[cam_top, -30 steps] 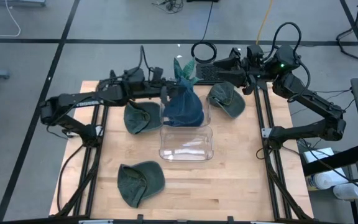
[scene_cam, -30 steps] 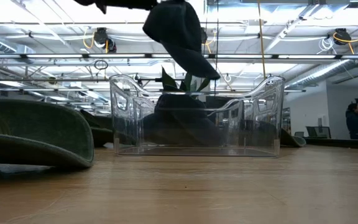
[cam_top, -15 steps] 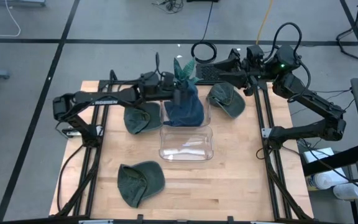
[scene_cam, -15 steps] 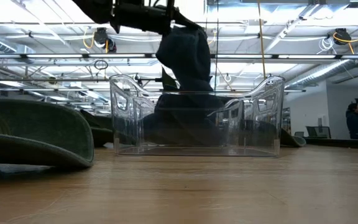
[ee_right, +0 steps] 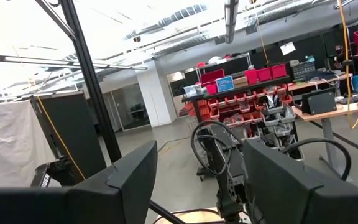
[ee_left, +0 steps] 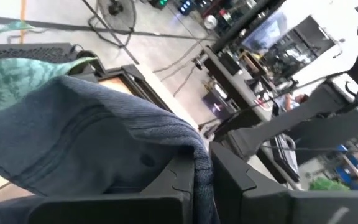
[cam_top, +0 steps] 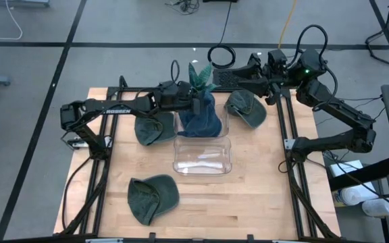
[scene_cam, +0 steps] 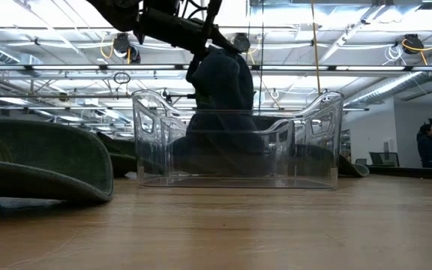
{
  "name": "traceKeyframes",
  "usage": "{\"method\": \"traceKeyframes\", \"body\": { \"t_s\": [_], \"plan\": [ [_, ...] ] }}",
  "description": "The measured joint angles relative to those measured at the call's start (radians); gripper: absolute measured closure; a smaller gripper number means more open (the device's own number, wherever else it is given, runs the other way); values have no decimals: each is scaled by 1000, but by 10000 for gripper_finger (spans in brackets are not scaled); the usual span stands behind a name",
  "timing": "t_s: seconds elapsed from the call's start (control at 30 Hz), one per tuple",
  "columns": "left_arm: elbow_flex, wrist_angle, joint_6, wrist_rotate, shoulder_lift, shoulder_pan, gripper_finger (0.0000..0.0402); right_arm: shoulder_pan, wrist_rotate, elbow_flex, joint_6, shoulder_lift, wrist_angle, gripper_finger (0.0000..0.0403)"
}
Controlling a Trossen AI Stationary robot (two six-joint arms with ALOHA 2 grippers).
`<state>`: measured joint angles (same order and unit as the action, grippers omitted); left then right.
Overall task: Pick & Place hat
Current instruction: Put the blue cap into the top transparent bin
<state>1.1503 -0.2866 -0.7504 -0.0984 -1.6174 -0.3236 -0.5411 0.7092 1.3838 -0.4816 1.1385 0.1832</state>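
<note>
The fingers [ee_left: 185, 186] of the left gripper [cam_top: 196, 104] are pressed together on the cloth of a dark blue hat [cam_top: 201, 118], holding it by its top above the far part of a clear plastic bin [cam_top: 202, 156] that stands near the middle of the desk [cam_top: 248, 196]. The hat hangs down so that its lower part is inside the bin. The fingers [ee_right: 129, 180] of the right gripper [cam_top: 229, 75] stand apart and hold nothing, just beyond the far edge of the desk. Three green hats lie on the desk: one [cam_top: 152, 127] beside the bin toward the left edge, one [cam_top: 246, 108] near the far right corner, one [cam_top: 152, 198] near the front edge.
</note>
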Motion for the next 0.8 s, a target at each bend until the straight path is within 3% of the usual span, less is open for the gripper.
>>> {"method": "traceKeyframes", "body": {
  "t_s": [0.57, 0.8],
  "plan": [
    [0, -37, -58, 184, -4, 60, 374, 0, 2, 0, 0, 0, -1, 177],
    [0, -111, -110, 152, -106, 85, 374, 0, 28, 0, 0, 0, -5, 175]
  ]
}}
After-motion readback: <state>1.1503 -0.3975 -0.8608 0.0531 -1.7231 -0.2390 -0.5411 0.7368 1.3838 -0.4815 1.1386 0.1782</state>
